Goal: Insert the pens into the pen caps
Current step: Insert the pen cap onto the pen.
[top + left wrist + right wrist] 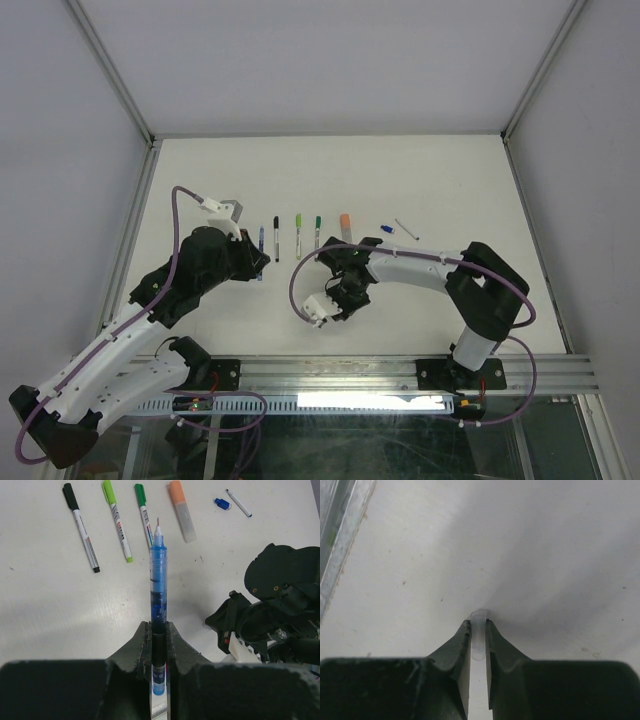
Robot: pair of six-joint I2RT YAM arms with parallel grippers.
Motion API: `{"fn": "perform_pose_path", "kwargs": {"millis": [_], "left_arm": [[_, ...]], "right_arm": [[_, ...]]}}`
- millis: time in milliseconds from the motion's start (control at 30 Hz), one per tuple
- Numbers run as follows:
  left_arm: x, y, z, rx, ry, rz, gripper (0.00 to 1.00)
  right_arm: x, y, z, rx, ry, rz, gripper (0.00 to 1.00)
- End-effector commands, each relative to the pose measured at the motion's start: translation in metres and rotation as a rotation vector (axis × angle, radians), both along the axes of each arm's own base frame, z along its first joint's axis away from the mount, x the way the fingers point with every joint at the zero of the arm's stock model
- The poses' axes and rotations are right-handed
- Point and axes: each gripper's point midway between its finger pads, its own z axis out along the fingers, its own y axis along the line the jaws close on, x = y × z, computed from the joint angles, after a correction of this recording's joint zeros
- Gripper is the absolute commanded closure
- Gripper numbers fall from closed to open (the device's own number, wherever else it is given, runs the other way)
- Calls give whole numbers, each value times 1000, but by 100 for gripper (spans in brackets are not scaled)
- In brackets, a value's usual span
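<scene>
My left gripper [158,627] is shut on a blue ballpoint pen [158,575]. The pen's bare needle tip points away from the wrist, above the table. In the top view this pen [260,243] juts from the left gripper [257,264]. My right gripper [478,625] points down at the white table, shut on a short clear pen cap [479,617]. The cap's open end shows just past the fingertips. A loose blue pen cap [222,503] lies beside a thin white pen [238,502] at the far right of the row.
On the table ahead lies a row of capped markers: black [82,527], lime green [117,520], dark green [144,512], and an orange highlighter [182,510]. The right arm's black wrist [280,610] is close on the left gripper's right. A metal rail [335,535] runs at the table edge.
</scene>
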Motion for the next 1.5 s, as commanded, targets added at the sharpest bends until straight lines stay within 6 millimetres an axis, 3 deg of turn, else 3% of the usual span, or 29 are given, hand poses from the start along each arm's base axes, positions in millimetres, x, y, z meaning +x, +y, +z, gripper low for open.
{"fn": "perform_pose_path", "kwargs": {"millis": [0, 167, 267, 400, 667, 900, 1267, 1467], "left_arm": [[7, -2, 16, -27, -61, -9, 100], [7, -1, 21, -33, -69, -4, 100], [7, 1, 25, -31, -77, 3, 100], [6, 2, 27, -35, -80, 2, 100], [5, 1, 25, -42, -69, 1, 100], [5, -1, 21, -46, -52, 0, 100], [3, -7, 13, -71, -23, -10, 100], [1, -12, 7, -91, -3, -27, 100]], "right_arm": [[-3, 29, 7, 81, 93, -314, 87], [-2, 57, 16, 178, 189, -632, 91], [9, 63, 18, 233, 175, -832, 94], [17, 62, 17, 255, 151, -1077, 92], [17, 52, 15, 219, 46, -1372, 95], [20, 33, 9, 53, -50, -1611, 100], [20, 34, 25, 126, 55, -1976, 100], [26, 19, 35, 140, 4, -2119, 100]]}}
